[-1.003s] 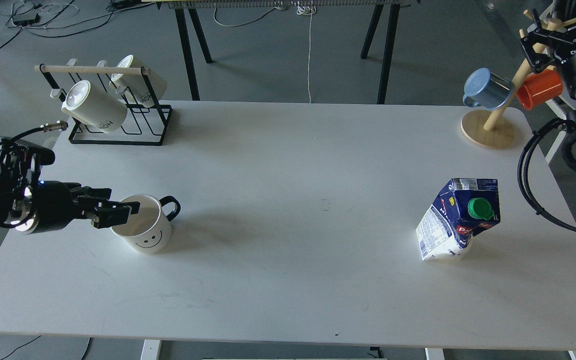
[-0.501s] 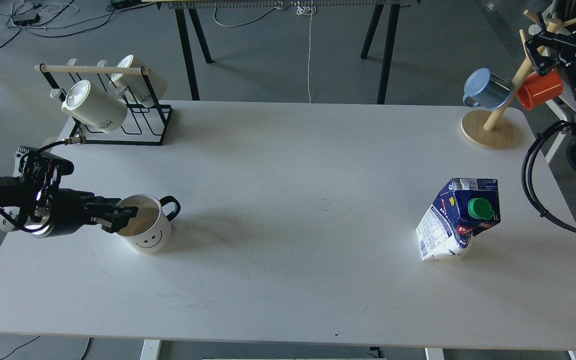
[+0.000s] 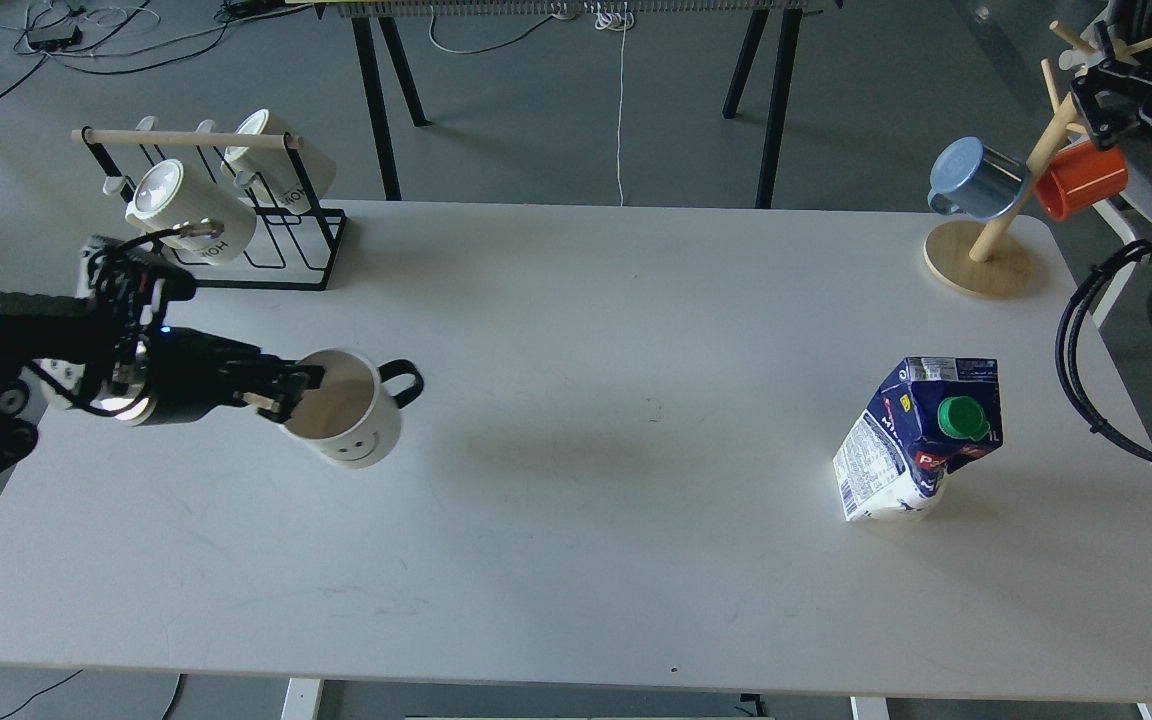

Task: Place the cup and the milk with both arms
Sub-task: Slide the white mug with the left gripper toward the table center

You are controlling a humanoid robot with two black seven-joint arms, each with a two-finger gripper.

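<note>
Above table (image 3: pixel 576 560), cup (image 3: pixel 351 425) seemingly in left gripper (image 3: pixel 286 392)

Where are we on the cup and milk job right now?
Nothing looks placed yet. In hand: the left end effector grips the cup by its rim, one finger inside, the cup tilted. Left: the milk carton stands untouched on the table; the right end effector is up by the mug tree, far from it.
</note>
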